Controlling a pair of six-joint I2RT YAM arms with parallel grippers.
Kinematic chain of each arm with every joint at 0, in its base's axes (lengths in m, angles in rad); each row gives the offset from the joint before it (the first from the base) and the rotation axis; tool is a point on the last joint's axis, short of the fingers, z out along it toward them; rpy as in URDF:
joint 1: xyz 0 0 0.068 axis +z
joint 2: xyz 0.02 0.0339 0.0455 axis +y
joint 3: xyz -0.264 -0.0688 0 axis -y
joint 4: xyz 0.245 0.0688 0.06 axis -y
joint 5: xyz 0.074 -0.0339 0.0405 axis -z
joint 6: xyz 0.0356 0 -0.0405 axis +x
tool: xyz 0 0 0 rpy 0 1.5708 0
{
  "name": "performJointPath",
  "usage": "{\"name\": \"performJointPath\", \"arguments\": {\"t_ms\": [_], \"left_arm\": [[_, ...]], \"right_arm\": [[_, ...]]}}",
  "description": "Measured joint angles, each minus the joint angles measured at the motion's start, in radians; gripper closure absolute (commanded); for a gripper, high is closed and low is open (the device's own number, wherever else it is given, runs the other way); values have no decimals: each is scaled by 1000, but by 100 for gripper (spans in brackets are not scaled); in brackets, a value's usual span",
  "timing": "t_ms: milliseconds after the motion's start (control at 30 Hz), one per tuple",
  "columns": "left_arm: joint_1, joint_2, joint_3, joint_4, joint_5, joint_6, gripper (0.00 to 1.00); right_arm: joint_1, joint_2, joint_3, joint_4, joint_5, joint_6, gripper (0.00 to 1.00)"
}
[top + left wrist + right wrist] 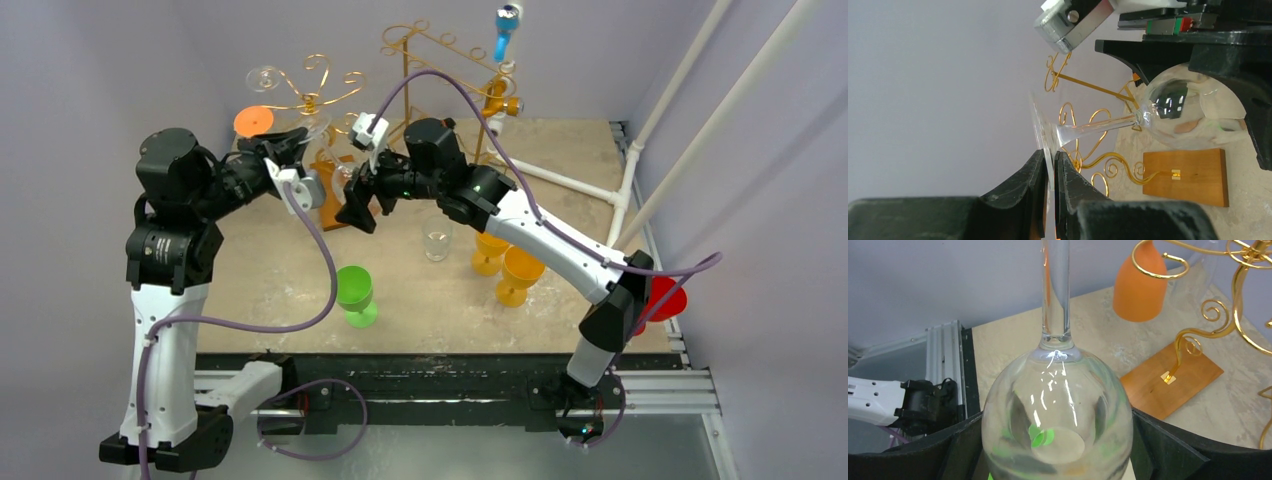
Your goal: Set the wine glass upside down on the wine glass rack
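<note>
Left wrist: left gripper (pixel 1049 159) clamped on wine glass (pixel 1193 110) foot, right gripper (pixel 1058 440) wide open round bowl, possibly touching; close right on bowl, then open left to release foot before sliding foot into far-left rack (pixel 1193 175).

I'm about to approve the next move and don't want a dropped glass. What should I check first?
1. Left gripper shut on the foot of the wine glass: ok.
2. Glass inverted, bowl toward the table, foot away from it: ok.
3. Right gripper straddles the bowl: ok, jaws wide, one on each side.
4. Right fingers actually pressing the bowl: cannot tell.
5. Free hook on the rack for the foot: cannot tell; an orange glass hangs there.
</note>
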Motion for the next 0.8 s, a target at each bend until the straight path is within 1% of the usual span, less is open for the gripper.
{"name": "performJointPath", "arguments": {"t_ms": [33,167,300,433,467,500,533,567,600,633,733,800], "left_arm": [[0,1,2,0,2,0,100],[0,5,8,-1,3,0,100],[0,5,12,-3,6,11,100],[0,6,12,-29,8,24,100],[0,6,12,-34,9,26,82],[0,5,12,-35,9,24,54],[0,5,11,-32,8,14,32],[0,5,9,-20,1,-6,17],[0,4,7,-3,-7,-34,10],[0,3,6,10,-14,-71,5],[0,6,6,60,-64,-205,1],[0,21,8,72,-112,-283,0]], "right_arm": [[0,6,0,0,-5,1,7],[0,14,-2,14,-33,10,25],[-1,8,-23,63,-42,35,38],[-2,-13,-78,116,-43,46,63],[-3,-20,-93,129,-43,51,67],[-4,-24,-102,137,-43,54,69],[-5,-29,-114,153,-43,59,71],[-6,-37,-128,168,-37,67,74],[-6,-45,-145,183,-30,76,76],[-8,-51,-158,198,-25,84,79],[-19,-56,-200,257,2,111,83],[-32,-33,-203,283,19,129,85]]}}
